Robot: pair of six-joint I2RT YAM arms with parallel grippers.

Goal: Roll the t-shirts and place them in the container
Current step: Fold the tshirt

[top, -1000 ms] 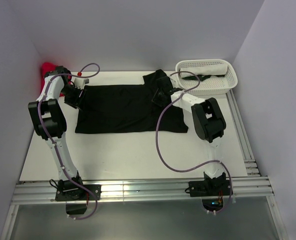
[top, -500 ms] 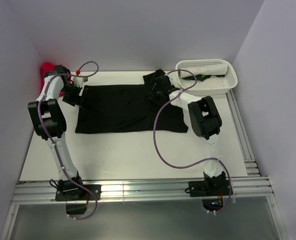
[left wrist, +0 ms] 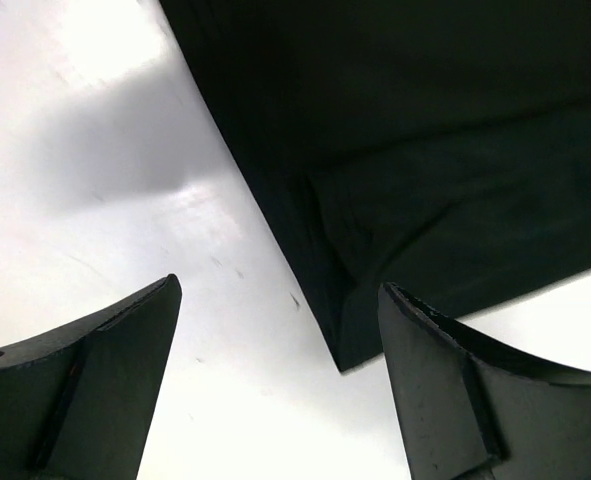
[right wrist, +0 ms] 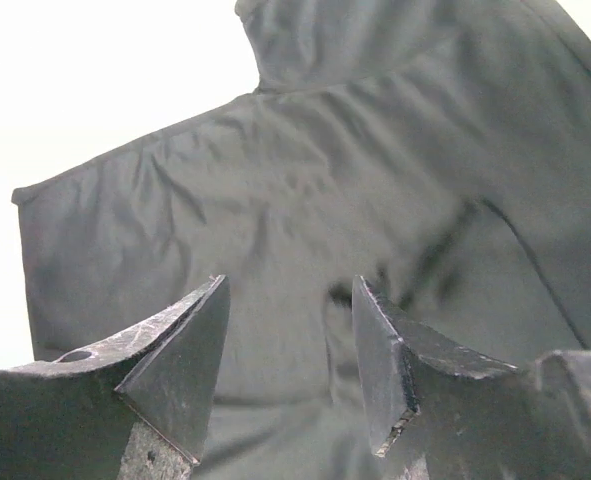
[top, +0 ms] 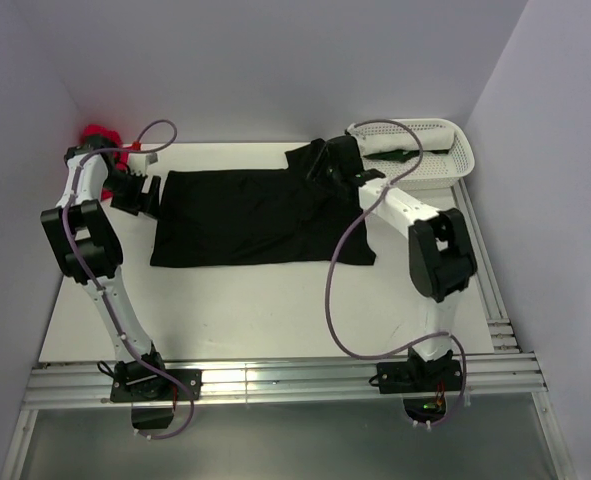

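A black t-shirt [top: 255, 215] lies spread flat on the white table, one sleeve laid out at its far right corner. My left gripper [top: 138, 192] is open just off the shirt's left edge. In the left wrist view its jaws [left wrist: 280, 290] stand wide over bare table, with a corner of the black t-shirt [left wrist: 425, 120] ahead of them. My right gripper [top: 322, 166] hovers open over that sleeve. In the right wrist view it [right wrist: 290, 283] has nothing between its fingers and the black t-shirt [right wrist: 325, 150] lies below. A red t-shirt [top: 100, 135] is heaped at the far left corner.
A white perforated basket [top: 458, 143] stands at the far right and holds a white roll [top: 415, 134] and a dark green piece [top: 400, 155]. Walls close the table on the left, back and right. An aluminium rail [top: 275, 380] runs along the near edge.
Both grippers have opened and let go of the black t-shirt. The left arm drew back to the left; the right arm swung up and right toward the basket.
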